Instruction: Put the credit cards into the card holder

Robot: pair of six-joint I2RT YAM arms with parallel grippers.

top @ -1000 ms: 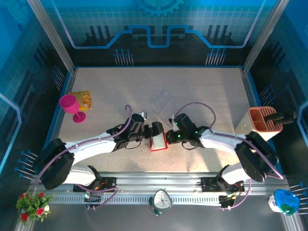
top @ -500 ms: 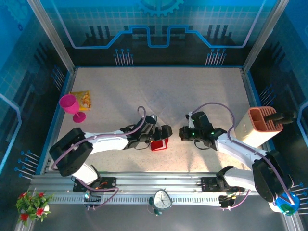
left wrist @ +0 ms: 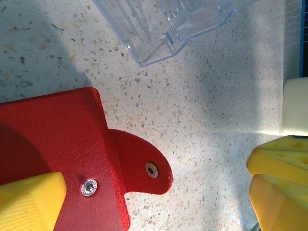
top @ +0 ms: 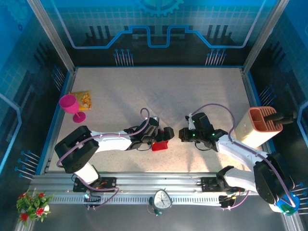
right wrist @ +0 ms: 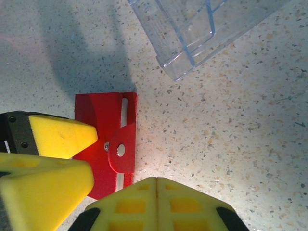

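Card holder (top: 160,145), matte red folding wallet: likely light, slippery; pinch long edges. Left gripper (left wrist: 156,173) wide over it; right gripper (right wrist: 156,185) shut, two o'clock.

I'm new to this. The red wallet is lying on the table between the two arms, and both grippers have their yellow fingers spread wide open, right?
Not quite. The right gripper is shut: the right wrist view shows its two yellow fingers pressed together. Only the left gripper is open, with its fingers wide apart. The red wallet does lie on the table between the two arms.
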